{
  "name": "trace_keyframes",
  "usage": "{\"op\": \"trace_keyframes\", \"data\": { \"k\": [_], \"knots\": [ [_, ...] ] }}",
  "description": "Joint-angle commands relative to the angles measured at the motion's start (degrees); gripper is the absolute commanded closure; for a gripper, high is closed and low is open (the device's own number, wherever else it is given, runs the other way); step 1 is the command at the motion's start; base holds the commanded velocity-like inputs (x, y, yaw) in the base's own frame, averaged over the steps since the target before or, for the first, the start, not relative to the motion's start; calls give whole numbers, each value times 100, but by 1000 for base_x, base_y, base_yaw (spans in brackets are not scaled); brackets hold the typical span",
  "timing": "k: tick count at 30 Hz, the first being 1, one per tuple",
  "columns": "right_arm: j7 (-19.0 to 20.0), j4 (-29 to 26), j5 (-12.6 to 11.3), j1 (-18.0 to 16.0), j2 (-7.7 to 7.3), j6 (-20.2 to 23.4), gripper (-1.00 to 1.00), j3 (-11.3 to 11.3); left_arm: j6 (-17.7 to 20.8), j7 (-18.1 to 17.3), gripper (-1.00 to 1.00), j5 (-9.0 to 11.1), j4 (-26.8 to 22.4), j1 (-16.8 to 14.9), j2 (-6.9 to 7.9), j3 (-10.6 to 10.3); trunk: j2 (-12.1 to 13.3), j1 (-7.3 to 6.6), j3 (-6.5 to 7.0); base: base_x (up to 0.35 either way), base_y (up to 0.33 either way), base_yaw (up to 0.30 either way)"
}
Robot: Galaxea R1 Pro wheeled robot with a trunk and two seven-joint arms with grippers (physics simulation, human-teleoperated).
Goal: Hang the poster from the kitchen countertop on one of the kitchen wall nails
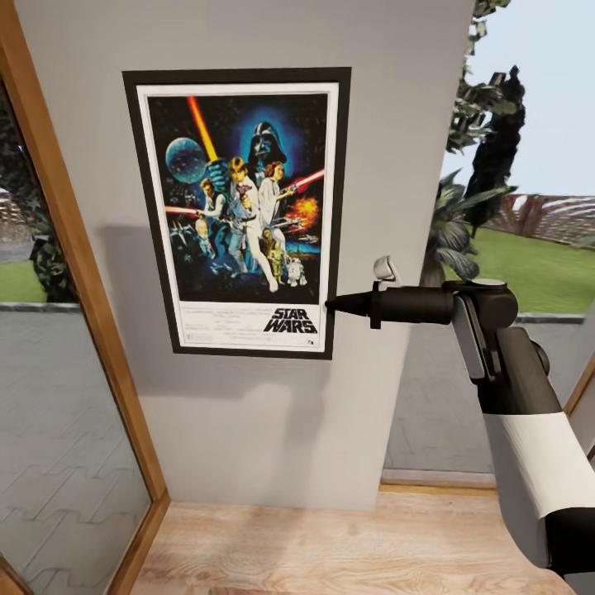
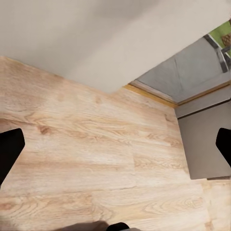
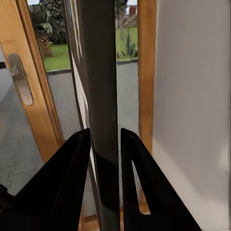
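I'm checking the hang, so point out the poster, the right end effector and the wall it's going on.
poster [image 1: 240,207]: head view, middle of the dark blue artwork.
right end effector [image 1: 332,305]: head view, fingertips at the frame's right edge.
wall [image 1: 397,124]: head view, bare grey surface beside the frame.

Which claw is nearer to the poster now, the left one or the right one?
Right. The right claw is closed on the poster at its lower right frame edge, against the wall. The left claw is open over the wooden floor, away from the poster.
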Motion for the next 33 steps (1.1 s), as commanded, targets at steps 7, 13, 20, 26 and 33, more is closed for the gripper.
{"op": "trace_keyframes", "data": {
  "k": [7,13,20,26,33],
  "knots": [
    [1,2,-35,1,-4,35,100,2,-58,-6,-100,-61,4,-1,2,45,-4,4,-2,296,0,0],
    [1,2,-35,1,-4,34,100,1,-58,-6,-100,-61,4,-3,2,45,-4,4,-2,329,0,0],
    [1,2,-35,1,-4,34,100,1,-57,-6,-100,-61,4,-3,2,45,-4,4,-2,333,0,0],
    [1,2,-35,1,-4,31,100,1,-58,-6,-100,-61,4,-2,2,45,-4,4,-2,333,0,0],
    [3,-28,-35,3,-4,32,100,1,-51,-6,-100,-61,4,-3,2,45,-4,4,-2,221,0,0]
  ]
}}
